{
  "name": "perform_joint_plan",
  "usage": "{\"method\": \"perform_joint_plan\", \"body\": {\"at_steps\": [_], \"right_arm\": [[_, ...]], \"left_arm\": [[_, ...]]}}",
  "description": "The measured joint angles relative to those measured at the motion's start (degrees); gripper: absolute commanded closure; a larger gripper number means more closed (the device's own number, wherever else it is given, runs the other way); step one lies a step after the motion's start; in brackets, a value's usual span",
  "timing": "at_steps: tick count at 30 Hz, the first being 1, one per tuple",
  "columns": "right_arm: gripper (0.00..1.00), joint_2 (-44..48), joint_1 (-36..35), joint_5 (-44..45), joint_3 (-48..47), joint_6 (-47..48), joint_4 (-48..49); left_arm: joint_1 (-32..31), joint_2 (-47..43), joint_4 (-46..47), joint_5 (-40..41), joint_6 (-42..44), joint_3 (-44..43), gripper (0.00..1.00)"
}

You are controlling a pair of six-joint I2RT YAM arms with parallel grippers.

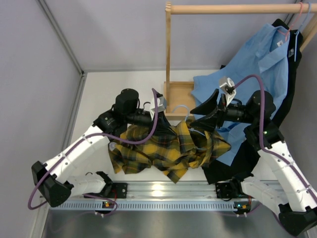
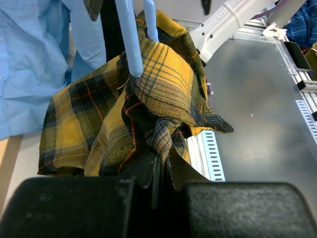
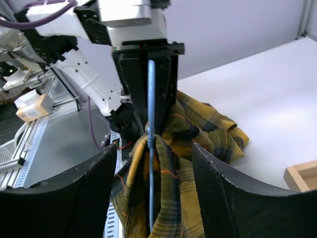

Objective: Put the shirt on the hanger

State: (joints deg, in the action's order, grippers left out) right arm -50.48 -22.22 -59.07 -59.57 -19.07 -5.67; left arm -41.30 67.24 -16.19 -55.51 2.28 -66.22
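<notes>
The shirt (image 1: 168,148) is hanging in a bunch in the middle of the top view, wrapping around the hanger (image 3: 151,99). The left gripper (image 2: 159,171) is pinching the shirt tight. The right gripper (image 3: 153,151) is sitting partly open around the hanger.

Bright even light, soft shadows, glare on rail, blurred wrist foregrounds

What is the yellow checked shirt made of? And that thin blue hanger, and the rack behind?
The shirt looks like soft woven cloth, probably flannel: matte, threads visible, crumpling in folds. The hanger looks like smooth pale plastic or coated wire; I cannot tell which. The rack looks like bare tan wood, unpainted.
</notes>
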Motion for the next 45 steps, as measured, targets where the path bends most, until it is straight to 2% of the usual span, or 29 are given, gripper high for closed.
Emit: {"method": "perform_joint_plan", "body": {"at_steps": [4, 14, 16, 17, 20, 22, 23, 25, 26, 27, 28, 29, 33, 37, 42, 45], "right_arm": [[0.4, 0.07, 0.0, -2.54, 0.02, -1.79, 4.07], [0.48, -3.85, -1.11, -3.8, 0.09, -8.2, 14.14], [0.54, -5.03, -2.1, -3.82, 0.09, -8.63, 14.6], [0.63, -5.57, -2.71, -3.87, 0.09, -8.79, 14.73], [1.0, -6.51, -4.87, -4.13, 0.09, -8.44, 14.91], [1.0, -6.58, -5.79, -4.2, 0.09, -8.39, 15.06], [1.0, -6.49, -5.88, -3.93, 0.09, -8.22, 15.1], [1.0, -6.29, -5.9, -2.93, 0.11, -7.96, 15.06], [1.0, -6.12, -5.9, -2.19, 0.15, -7.76, 15.06], [1.0, -5.86, -5.9, -1.25, 0.26, -7.48, 14.99], [1.0, -5.66, -5.9, -0.48, 0.33, -7.21, 14.93], [1.0, -5.38, -5.9, 0.5, 0.33, -6.78, 14.86], [1.0, -3.91, -5.88, 5.62, 0.33, -4.33, 13.33], [1.0, -1.62, -5.62, 13.57, 0.33, -2.01, 9.99], [1.0, -0.15, -5.35, 19.67, -0.68, -0.85, 6.34], [1.0, -0.15, -5.35, 21.81, -2.71, -0.33, 3.37]], "left_arm": [[0.02, 0.68, 0.04, -2.4, -0.22, -0.15, 1.0], [0.02, 2.56, 0.37, -6.93, -0.76, -0.76, 1.0], [0.02, 2.67, 0.37, -6.86, -0.81, -0.79, 1.0], [0.02, 2.67, 0.37, -6.8, -0.85, -0.83, 1.0], [0.02, 2.67, 0.42, -6.51, -0.9, -1.31, 1.0], [0.11, 2.69, 0.37, -5.95, -0.87, -1.51, 0.98], [0.13, 2.69, 0.37, -5.88, -0.85, -1.51, 0.88], [0.13, 2.67, 0.28, -4.9, -0.61, -1.79, 0.82], [0.11, 2.67, 0.13, -4.15, -0.48, -2.16, 0.52], [0.13, 2.64, 0.02, -3.17, 0.2, -2.47, 0.32], [0.11, 2.51, -0.33, -1.88, 0.24, -3.02, 0.06], [0.11, 2.27, -0.48, -0.09, 0.5, -3.43, 0.02], [0.02, -0.87, -1.29, 11.67, 0.07, -3.98, 0.02], [-0.02, -9.94, 0.46, 29.73, -1.33, -1.49, 0.02], [0.02, -30.1, 10.4, 51.06, -4.87, 16.98, 0.02], [0.0, -36.65, 16.09, 61.24, -7.3, 26.71, 0.02]]}}
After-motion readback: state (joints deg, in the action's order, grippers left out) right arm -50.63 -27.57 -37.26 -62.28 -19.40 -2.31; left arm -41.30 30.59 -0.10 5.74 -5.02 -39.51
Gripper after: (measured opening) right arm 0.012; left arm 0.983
